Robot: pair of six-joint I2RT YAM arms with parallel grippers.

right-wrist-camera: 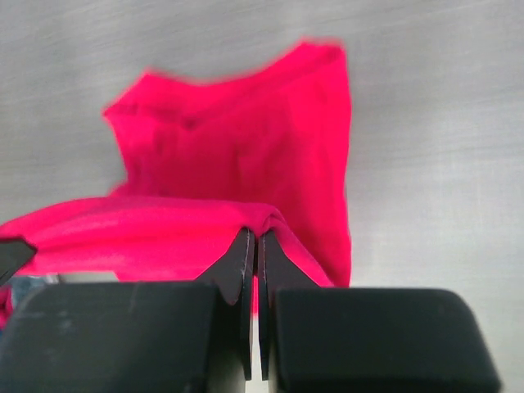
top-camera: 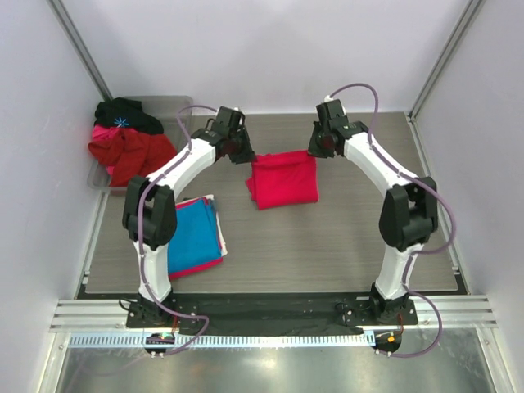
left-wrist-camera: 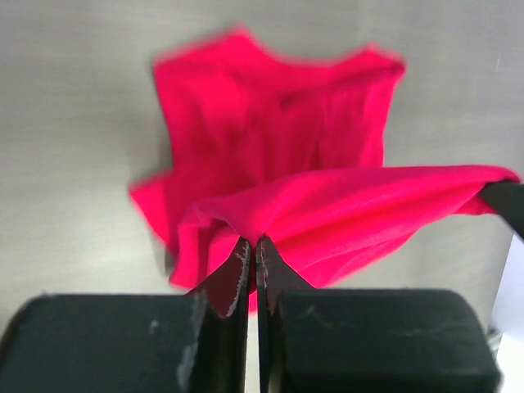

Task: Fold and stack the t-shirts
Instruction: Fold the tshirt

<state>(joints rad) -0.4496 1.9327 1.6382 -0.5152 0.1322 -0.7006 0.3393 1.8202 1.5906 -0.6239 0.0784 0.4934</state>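
A bright crimson-pink t-shirt (top-camera: 283, 179) lies partly folded in the middle of the table, its far edge lifted between both arms. My left gripper (top-camera: 243, 153) is shut on the far left corner of that shirt (left-wrist-camera: 327, 209). My right gripper (top-camera: 321, 147) is shut on the far right corner (right-wrist-camera: 237, 180). In both wrist views the cloth drapes over the closed fingertips (left-wrist-camera: 242, 255) (right-wrist-camera: 246, 244) and hangs down to the table. A bright blue t-shirt (top-camera: 193, 230) lies folded at the near left on top of a pink-red one (top-camera: 196, 268).
A clear bin (top-camera: 182, 113) at the far left holds a heap of red and black clothes (top-camera: 124, 135). White walls with metal frame posts close in the table. A black rail (top-camera: 270, 307) runs along the near edge by the arm bases.
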